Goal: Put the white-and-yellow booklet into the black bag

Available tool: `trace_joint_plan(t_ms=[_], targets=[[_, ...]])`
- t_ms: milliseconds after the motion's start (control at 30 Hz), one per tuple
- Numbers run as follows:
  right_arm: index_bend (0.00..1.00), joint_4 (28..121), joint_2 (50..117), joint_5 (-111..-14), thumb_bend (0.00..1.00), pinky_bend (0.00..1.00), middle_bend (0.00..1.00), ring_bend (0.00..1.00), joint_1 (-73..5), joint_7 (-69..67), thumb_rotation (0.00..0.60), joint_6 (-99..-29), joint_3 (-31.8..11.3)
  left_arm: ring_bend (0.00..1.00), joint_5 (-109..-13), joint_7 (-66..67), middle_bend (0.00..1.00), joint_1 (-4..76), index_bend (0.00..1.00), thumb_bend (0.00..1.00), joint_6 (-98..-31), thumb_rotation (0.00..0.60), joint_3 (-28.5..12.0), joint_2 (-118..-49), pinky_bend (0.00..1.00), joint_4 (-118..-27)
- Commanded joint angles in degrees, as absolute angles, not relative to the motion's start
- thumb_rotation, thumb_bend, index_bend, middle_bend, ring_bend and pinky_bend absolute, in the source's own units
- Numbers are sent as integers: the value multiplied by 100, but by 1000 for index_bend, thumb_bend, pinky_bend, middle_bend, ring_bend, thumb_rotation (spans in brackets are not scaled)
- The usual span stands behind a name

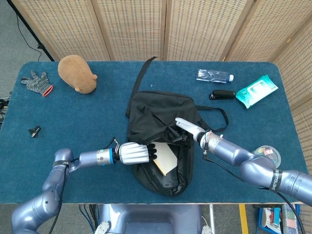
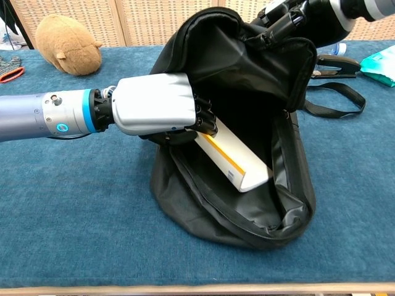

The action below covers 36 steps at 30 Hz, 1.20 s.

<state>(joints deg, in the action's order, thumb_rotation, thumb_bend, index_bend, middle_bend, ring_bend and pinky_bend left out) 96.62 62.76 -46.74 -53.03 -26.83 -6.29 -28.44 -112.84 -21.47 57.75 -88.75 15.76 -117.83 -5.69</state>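
The black bag [image 1: 156,122] [image 2: 247,74] lies on the blue table, its zipped mouth gaping toward me. My left hand [image 1: 132,153] [image 2: 157,105] grips the far end of the white-and-yellow booklet [image 1: 165,158] [image 2: 234,161], which slants down inside the bag's opening. My right hand [image 1: 186,127] [image 2: 296,15] holds the bag's upper flap lifted, its fingers curled into the black fabric. The booklet's near end rests against the bag's inner lining.
A brown plush toy [image 1: 76,73] and a grey glove [image 1: 35,82] lie at the back left, a small black clip [image 1: 34,130] at the left. A water bottle [image 1: 214,75], black stapler [image 1: 223,94], teal wipes pack [image 1: 256,90] and a round dish [image 1: 267,155] stand on the right.
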Motion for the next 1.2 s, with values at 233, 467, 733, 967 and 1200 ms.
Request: trace_joint_plan(t_ms=[233, 467, 733, 967, 1200], targets=[[594, 9675, 6226, -4827, 759, 590, 535, 445, -5198, -2743, 600, -436, -2938, 452, -11044, -2007, 534, 5745, 833, 581, -8294, 600, 1524, -11822, 633, -544], [594, 9618, 6245, -4913, 759, 590, 535, 445, -5136, -2770, 600, -456, -2964, 259, -10955, -2206, 229, 5661, 418, 473, -8371, 600, 1532, -11710, 623, -625], [595, 9535, 6268, -4958, 762, 590, 535, 445, -5194, -2787, 600, -578, -2880, 178, -10896, -2543, 61, 5491, 100, 114, -8886, 600, 1545, -11527, 597, -712], [595, 9449, 6284, -4903, 762, 590, 535, 445, -5289, -2823, 600, -767, -2683, 174, -10842, -2917, 60, 5223, 97, 26, -9457, 600, 1542, -11376, 597, -849], [595, 9422, 6265, -4835, 763, 590, 536, 445, -5352, -2834, 600, -973, -2485, 175, -10835, -3427, 65, 4873, 163, 27, -10231, 600, 1566, -11163, 597, -980]])
